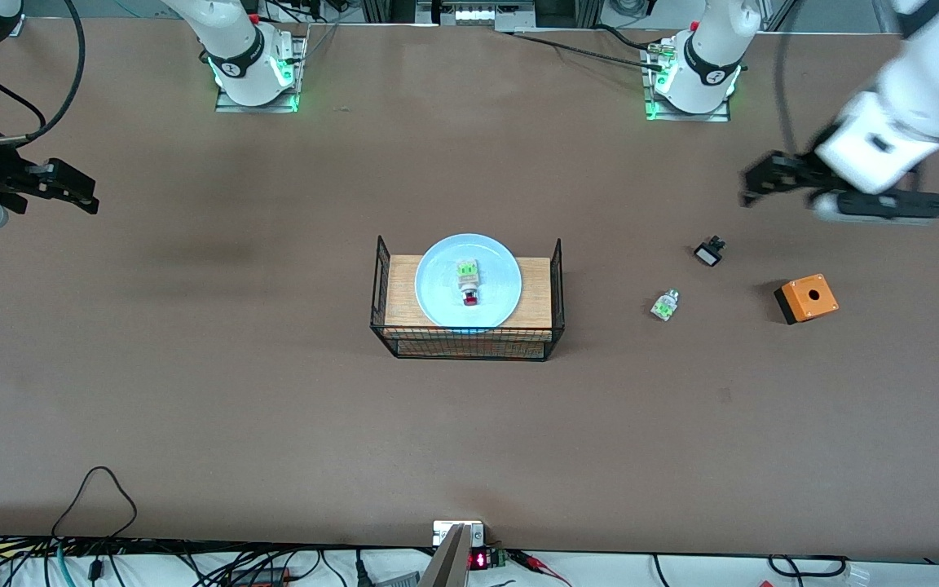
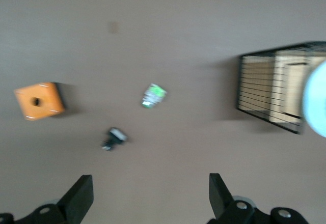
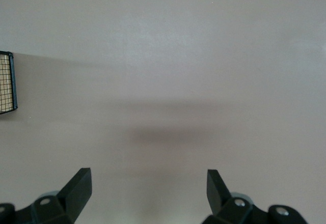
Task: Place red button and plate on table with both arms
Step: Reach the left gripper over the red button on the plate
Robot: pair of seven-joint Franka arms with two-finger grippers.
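The pale blue plate (image 1: 468,281) sits on the wooden board in the black wire basket (image 1: 467,342) at the table's middle. The red button (image 1: 469,285) lies on the plate, red cap toward the front camera, green block away from it. My left gripper (image 1: 755,187) is open and empty in the air over the table at the left arm's end, above the small parts. My right gripper (image 1: 78,191) is open and empty over bare table (image 1: 274,408) at the right arm's end. The plate's edge (image 2: 316,102) and the basket (image 2: 270,91) show in the left wrist view.
A green-and-clear part (image 1: 665,305), a small black-and-white part (image 1: 709,251) and an orange box with a hole (image 1: 806,298) lie on the table toward the left arm's end. They also show in the left wrist view: green part (image 2: 153,95), black part (image 2: 114,138), orange box (image 2: 38,100). The basket's corner (image 3: 7,84) shows in the right wrist view.
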